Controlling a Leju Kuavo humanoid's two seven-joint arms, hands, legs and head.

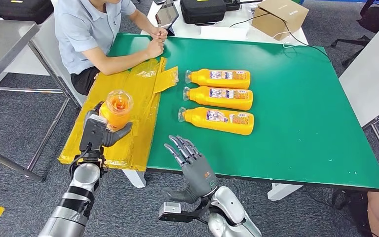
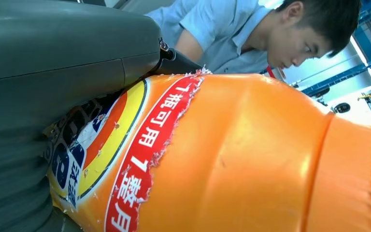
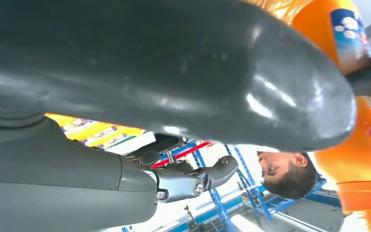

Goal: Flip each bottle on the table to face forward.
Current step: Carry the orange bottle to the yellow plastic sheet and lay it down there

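While the left hand [image 1: 100,132] grips one orange bottle [image 1: 116,108] upright, cap toward the head camera, above the yellow plastic sheet [image 1: 133,118] at the table's left edge, notes follow.

Right hand: the right hand [image 1: 191,167] holds nothing, fingers spread, hovering over the near table edge, near the closest lying bottle.

Bottles on table: three more lie on their sides on the green table [image 1: 301,108], parallel, caps to the left, labels up: far bottle [image 1: 220,78], middle bottle [image 1: 221,98], near bottle [image 1: 218,120].

Handling (judgement): full, so likely fairly heavy; rigid plastic, smooth and possibly slippery; label torn at its edge in the left wrist view. Best hold is around the body at the label, not the narrow neck.

Surroundings: person [image 1: 96,34] seated at the far left corner, forearms on the table; cardboard box [image 1: 279,18] and black case [image 1: 203,10] beyond.

Obstruction: sheet is crinkled, a poor footing; person's arms sit near the work area.
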